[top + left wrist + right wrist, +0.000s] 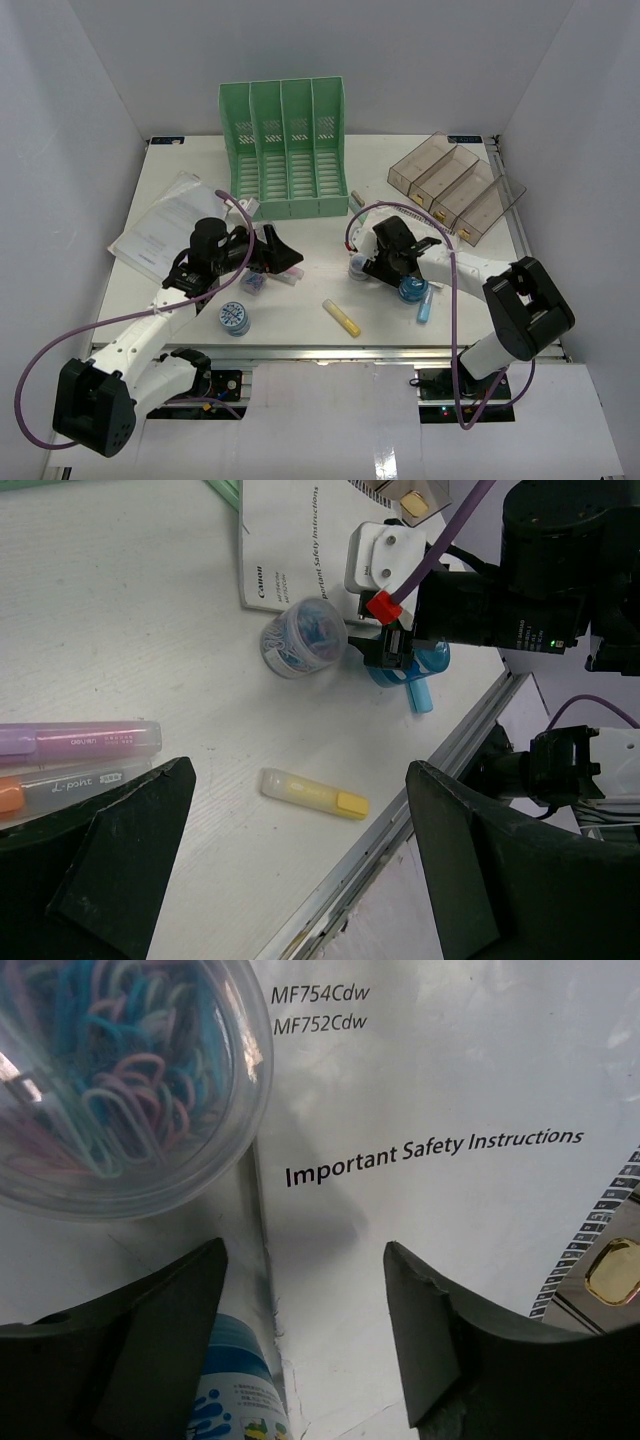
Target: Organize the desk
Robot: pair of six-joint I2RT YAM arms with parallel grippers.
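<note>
Right claw gapes near clear tub of paperclips.

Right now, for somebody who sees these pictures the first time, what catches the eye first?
The tall green file rack at the back middle of the desk stands out first, with the clear brown tray to its right. Near the front edge lies a yellow highlighter.

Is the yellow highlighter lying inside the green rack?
No, the yellow highlighter lies on the desk, apart from the green rack.
</note>
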